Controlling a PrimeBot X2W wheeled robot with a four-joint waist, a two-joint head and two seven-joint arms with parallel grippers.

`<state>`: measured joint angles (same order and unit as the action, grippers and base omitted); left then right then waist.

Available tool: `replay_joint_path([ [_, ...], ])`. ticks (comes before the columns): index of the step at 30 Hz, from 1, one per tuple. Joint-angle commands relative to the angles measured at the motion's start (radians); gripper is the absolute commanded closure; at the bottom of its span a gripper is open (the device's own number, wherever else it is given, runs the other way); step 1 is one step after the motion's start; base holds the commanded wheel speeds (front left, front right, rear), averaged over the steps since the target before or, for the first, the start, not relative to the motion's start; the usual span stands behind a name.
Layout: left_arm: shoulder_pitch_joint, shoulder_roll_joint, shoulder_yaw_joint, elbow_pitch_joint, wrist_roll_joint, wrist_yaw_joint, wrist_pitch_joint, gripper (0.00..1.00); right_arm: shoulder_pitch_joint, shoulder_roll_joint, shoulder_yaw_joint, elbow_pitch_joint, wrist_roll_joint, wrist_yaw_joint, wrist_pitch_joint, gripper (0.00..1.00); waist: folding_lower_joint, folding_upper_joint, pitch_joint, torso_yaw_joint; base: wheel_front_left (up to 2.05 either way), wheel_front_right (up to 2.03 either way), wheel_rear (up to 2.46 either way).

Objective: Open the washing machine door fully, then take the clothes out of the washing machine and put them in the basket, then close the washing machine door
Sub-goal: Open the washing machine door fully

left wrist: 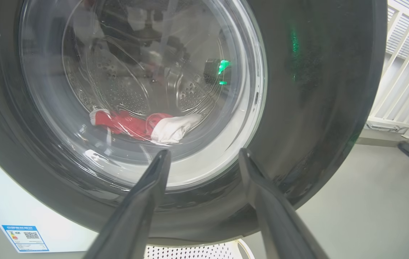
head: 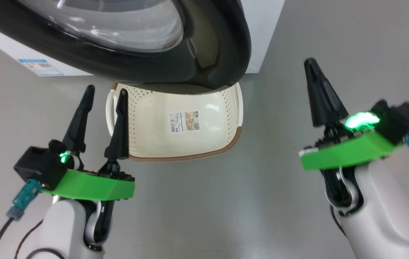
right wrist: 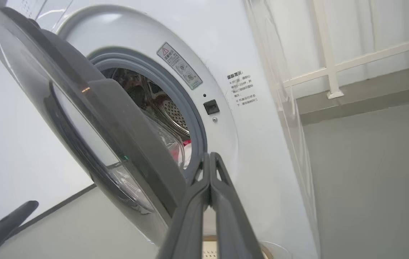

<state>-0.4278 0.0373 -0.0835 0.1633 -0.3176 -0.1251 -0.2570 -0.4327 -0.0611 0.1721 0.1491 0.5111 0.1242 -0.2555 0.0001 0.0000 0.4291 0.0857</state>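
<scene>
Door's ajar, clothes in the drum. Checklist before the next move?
1. Opening: washing machine door only ajar, not ok.
2. Left: left gripper open, empty, facing the door glass, ok.
3. Right: right gripper shut, holding nothing, aimed at the door gap, ok.
4. Load: clothes, red and white, low in the drum, ok.
5. Target: basket on the floor under the door, visible part empty, ok.
6. Door swing clearing the basket: cannot tell.
</scene>
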Motion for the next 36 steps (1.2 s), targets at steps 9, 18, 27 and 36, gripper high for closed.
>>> replay_joint_path([
  [9,0.002,0.014,0.013,-0.053,-0.002,-0.006,-0.005,0.0,-0.241,0.011,0.087,0.086,0.489,0.007,0.142,1.0,0.0,0.0,0.009,0.023,0.0,0.0,0.0],
  [18,-0.001,0.014,0.02,-0.057,-0.001,-0.006,-0.005,0.0,-0.409,0.011,0.045,0.207,0.883,0.007,0.401,1.0,0.0,0.0,0.029,0.041,0.0,0.0,0.0],
  [27,-0.008,0.013,0.021,-0.065,0.004,-0.006,-0.005,0.0,-0.553,0.011,0.038,0.336,1.104,0.007,0.625,1.0,0.0,0.0,0.05,0.054,0.0,0.0,0.0],
  [36,-0.014,0.013,0.019,-0.064,-0.003,-0.006,-0.005,0.0,-0.637,0.01,0.101,0.385,1.156,0.007,0.777,1.0,0.0,0.0,0.061,0.061,0.0,0.0,0.0],
])
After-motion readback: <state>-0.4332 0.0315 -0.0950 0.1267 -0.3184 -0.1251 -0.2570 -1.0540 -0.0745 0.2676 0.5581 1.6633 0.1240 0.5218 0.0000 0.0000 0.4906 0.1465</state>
